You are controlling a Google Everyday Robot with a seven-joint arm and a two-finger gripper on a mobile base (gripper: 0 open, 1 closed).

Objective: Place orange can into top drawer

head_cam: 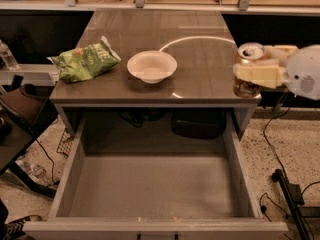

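Note:
My gripper (252, 66) comes in from the right edge and is shut on the orange can (247, 85), with pale fingers (259, 75) across its side. The can is upright, silver top showing, held in the air over the tabletop's front right corner. The top drawer (150, 184) is pulled wide open below the tabletop, its flat grey floor bare but for a black case and cables at the back. The can is up and to the right of the drawer's back right corner.
A white bowl (151, 66) sits mid-table and a green chip bag (85, 60) lies at the table's left edge (65, 91). Cables and a dark stand (287, 194) lie on the floor at right. A dark chair (22, 109) stands at left.

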